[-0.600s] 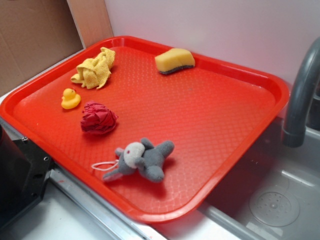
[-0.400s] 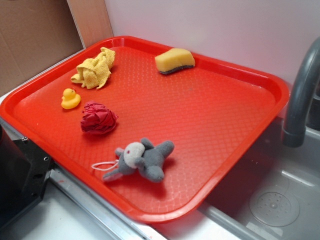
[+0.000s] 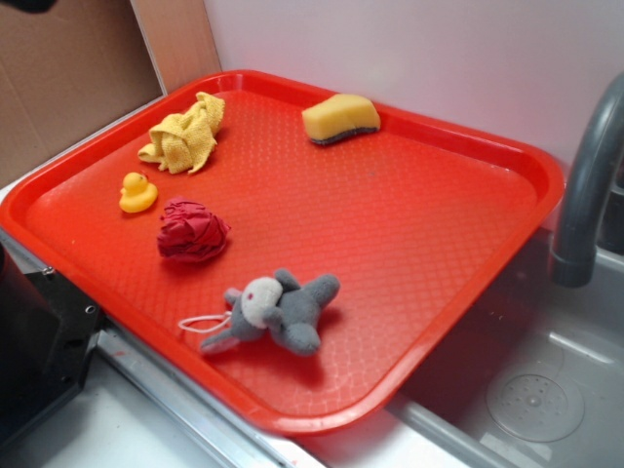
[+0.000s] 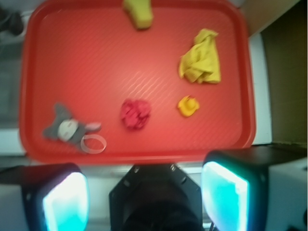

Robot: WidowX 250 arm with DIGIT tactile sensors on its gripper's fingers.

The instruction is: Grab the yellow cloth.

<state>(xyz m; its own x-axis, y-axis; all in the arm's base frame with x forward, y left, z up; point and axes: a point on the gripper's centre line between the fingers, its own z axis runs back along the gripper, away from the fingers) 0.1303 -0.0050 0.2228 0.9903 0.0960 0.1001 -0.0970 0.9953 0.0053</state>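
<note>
A: Nothing on the tray (image 3: 458, 146) moved vs. earlier; only a dark bit crept into the top-left corner.
B: Gripper (image 4: 144, 199)?
A: Spread wide, empty, high above the tray.
B: Yellow cloth (image 3: 183, 135)?
A: Crumpled, wrinkly terry, far-left corner, just behind the duck (image 3: 136, 192).

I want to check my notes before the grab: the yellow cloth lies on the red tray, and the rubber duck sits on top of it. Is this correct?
Not quite. The yellow cloth does lie on the red tray, but the rubber duck is not on top of it. It sits on the tray beside the cloth, apart from it, with bare tray between them. Both the exterior view and the wrist view show this gap.
</note>
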